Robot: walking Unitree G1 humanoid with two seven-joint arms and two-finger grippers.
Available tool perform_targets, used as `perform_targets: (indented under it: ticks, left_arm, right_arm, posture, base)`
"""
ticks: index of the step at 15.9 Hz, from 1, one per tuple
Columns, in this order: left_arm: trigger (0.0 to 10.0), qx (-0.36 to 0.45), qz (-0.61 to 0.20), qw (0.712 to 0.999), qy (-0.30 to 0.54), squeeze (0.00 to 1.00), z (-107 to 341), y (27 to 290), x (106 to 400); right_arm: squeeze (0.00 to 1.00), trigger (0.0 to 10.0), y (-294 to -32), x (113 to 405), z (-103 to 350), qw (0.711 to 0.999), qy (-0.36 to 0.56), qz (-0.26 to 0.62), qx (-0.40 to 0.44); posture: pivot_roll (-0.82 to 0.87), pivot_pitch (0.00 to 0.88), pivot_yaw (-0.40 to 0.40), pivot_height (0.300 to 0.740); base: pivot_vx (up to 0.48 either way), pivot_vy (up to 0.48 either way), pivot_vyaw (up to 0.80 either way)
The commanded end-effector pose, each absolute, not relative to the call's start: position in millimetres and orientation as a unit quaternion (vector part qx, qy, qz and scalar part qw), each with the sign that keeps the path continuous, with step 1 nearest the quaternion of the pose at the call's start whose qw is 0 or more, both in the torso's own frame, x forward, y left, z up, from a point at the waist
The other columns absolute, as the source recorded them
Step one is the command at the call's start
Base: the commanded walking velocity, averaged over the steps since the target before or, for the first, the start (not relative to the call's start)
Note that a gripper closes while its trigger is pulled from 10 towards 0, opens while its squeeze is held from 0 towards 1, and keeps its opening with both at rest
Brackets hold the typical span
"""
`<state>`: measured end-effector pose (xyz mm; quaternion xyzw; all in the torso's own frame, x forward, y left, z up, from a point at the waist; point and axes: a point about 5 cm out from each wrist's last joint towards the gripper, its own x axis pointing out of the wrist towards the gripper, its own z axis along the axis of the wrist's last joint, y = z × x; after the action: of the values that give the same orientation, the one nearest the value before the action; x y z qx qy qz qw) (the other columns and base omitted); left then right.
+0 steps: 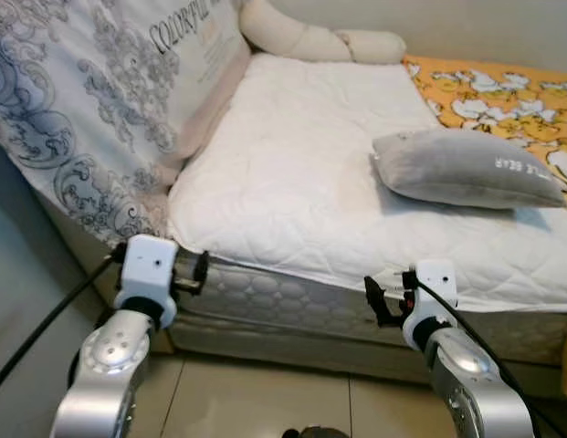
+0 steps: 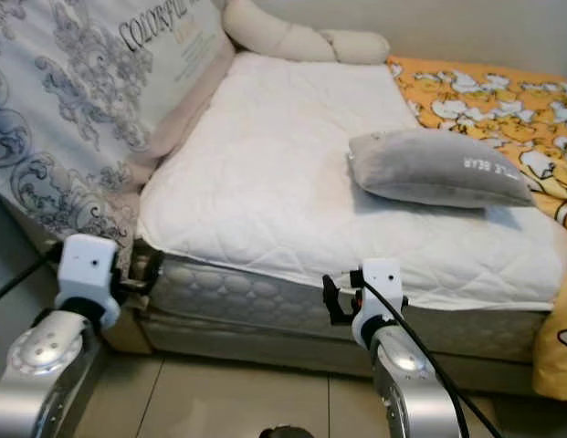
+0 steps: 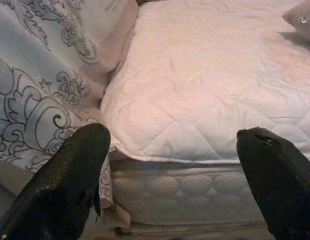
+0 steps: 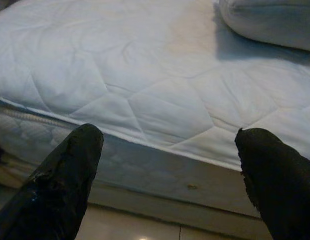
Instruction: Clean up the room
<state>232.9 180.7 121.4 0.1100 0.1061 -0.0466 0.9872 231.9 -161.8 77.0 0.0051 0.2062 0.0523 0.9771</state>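
A bed with a white quilted mattress pad [image 1: 301, 164] stands right in front of me. On its right side lies a grey pillow [image 1: 461, 169] with white lettering, next to an orange cartoon-print blanket [image 1: 502, 96]. My left gripper [image 1: 199, 272] is raised at the bed's near left corner, open and holding nothing; its wrist view looks over the pad's edge [image 3: 194, 155]. Further right along the near edge, my right gripper [image 1: 379, 303] is also open and holds nothing. The grey pillow [image 4: 269, 22] lies well beyond its fingertips.
A large bedding piece [image 1: 91, 100] with grey scroll patterns leans against the bed's left side. A cream bolster [image 1: 310, 36] lies at the head by the wall. Beige floor tiles [image 1: 265, 401] run under my arms. A black cable [image 1: 46, 319] trails from the left wrist.
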Motion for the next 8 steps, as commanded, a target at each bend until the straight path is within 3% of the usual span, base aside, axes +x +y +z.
perform_targets:
  ticks: [1,2,8]
  left_arm:
    - [10.0,0.113,-0.039,0.987,0.104,0.00,122.9,182.4,235.0]
    - [10.0,0.115,-0.039,0.987,0.104,0.00,122.7,182.4,235.1]
    - [10.0,0.119,-0.038,0.987,0.106,0.00,123.8,184.6,238.5]
  right_arm:
    - [0.00,10.0,-158.3,234.3,80.5,0.978,0.197,0.061,0.005]
    - [0.00,10.0,-157.9,234.4,80.5,0.978,0.197,0.061,0.005]
    - [0.00,10.0,-158.9,239.5,81.7,0.979,0.196,0.059,0.001]
  posture:
    - [-0.07,0.000,-0.040,0.740]
    - [-0.07,0.000,-0.040,0.740]
    - [-0.07,0.000,-0.033,0.740]
  base:
    - [0.000,0.000,0.00]
    - [0.000,0.000,0.00]
    - [0.000,-0.350,0.00]
